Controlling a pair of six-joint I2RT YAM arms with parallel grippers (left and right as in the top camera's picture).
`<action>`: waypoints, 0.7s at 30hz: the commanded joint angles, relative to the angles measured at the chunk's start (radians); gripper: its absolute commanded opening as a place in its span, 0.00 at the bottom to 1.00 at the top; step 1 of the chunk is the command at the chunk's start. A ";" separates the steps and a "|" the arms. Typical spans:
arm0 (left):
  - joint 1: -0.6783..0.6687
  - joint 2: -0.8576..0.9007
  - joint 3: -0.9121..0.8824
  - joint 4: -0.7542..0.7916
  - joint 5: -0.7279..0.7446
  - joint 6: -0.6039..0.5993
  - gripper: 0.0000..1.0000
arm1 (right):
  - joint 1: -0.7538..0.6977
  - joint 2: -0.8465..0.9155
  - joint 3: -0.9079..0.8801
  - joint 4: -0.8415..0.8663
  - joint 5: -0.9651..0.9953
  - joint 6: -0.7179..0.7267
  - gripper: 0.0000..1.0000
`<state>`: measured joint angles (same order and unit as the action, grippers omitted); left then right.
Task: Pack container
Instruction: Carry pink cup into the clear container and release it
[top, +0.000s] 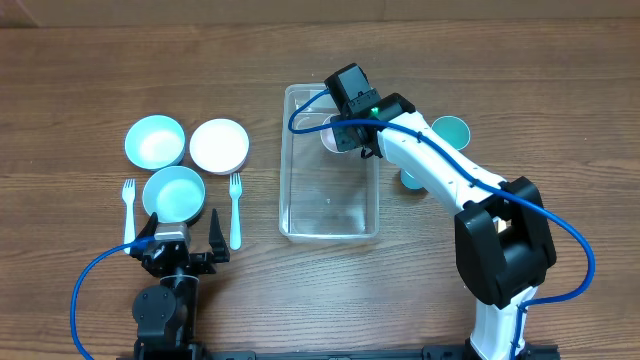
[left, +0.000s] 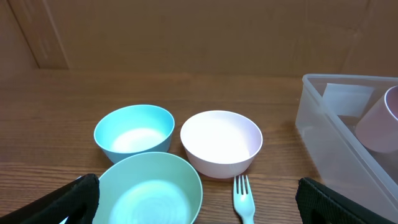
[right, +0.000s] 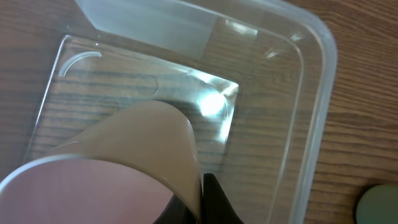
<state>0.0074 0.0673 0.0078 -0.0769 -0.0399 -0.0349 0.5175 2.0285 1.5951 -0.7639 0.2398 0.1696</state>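
The clear rectangular container (top: 330, 205) lies in the middle of the table, and its near wall (left: 323, 134) shows at the right of the left wrist view. My right gripper (top: 352, 135) hangs over the container's far end, shut on the rim of a pale pink cup (top: 331, 137). In the right wrist view the cup (right: 124, 149) is tilted above the container floor (right: 155, 81), its wall pinched between the black fingers (right: 214, 202). My left gripper (top: 180, 245) stands open at the front left, nothing between its fingers, just in front of a green bowl (left: 149, 190).
A teal bowl (top: 155, 141), a white bowl (top: 219, 145) and the green bowl (top: 174, 193) sit left of the container. A pale fork (top: 128, 205) and a second fork (top: 235, 210) flank the green bowl. Two teal cups (top: 450, 131) stand right of the container, partly under the right arm.
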 joint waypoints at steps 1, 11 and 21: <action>0.005 -0.008 -0.003 0.003 0.008 -0.017 1.00 | -0.002 -0.018 0.023 0.006 0.025 0.014 0.04; 0.005 -0.008 -0.003 0.003 0.008 -0.017 1.00 | -0.002 -0.018 0.023 -0.024 0.018 0.014 0.04; 0.005 -0.008 -0.003 0.003 0.008 -0.017 1.00 | -0.002 -0.018 0.023 -0.030 -0.031 0.014 0.07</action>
<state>0.0074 0.0673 0.0078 -0.0769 -0.0399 -0.0349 0.5175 2.0285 1.5951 -0.7902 0.2279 0.1791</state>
